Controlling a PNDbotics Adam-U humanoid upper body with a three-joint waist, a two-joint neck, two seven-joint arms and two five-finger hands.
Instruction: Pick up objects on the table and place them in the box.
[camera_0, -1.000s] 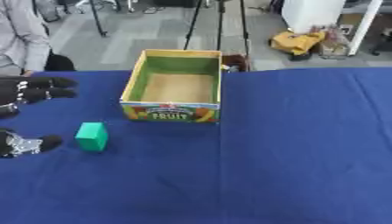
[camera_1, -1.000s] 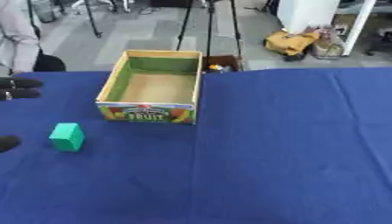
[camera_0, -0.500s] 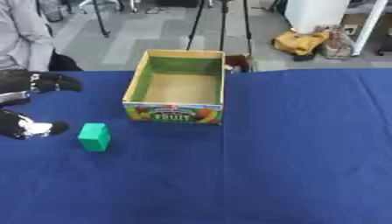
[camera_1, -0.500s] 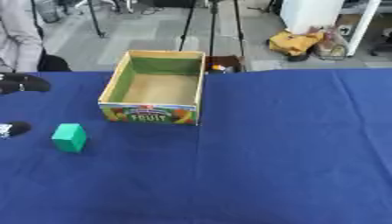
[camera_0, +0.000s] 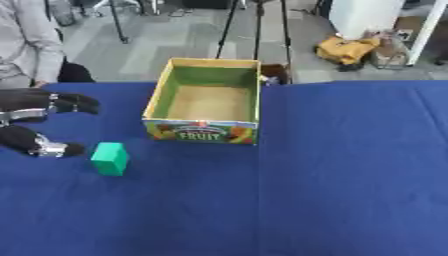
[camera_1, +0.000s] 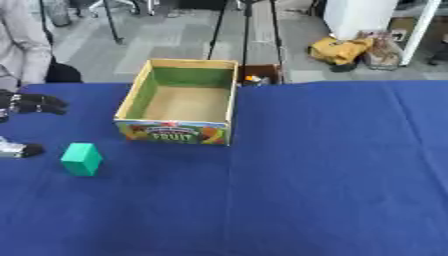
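A green block (camera_0: 110, 158) stands on the blue table (camera_0: 332, 175), in front of and left of the box. The cardboard fruit box (camera_0: 207, 107) has a green inside and holds nothing that I can see. My left hand (camera_0: 37, 120) comes in at the left edge, open, with its fingers (camera_0: 77, 102) spread above and its thumb (camera_0: 48, 146) just left of the block, a small gap between them. The right hand is out of both views.
A seated person (camera_0: 31, 45) is at the far left edge behind the table. Tripod legs (camera_0: 254, 30) and a yellow bag (camera_0: 350, 50) lie on the floor beyond it. The blue cloth stretches wide to the right of the box.
My left hand has moved right toward the green block, its thumb now close beside it. The block and box stay where they were.
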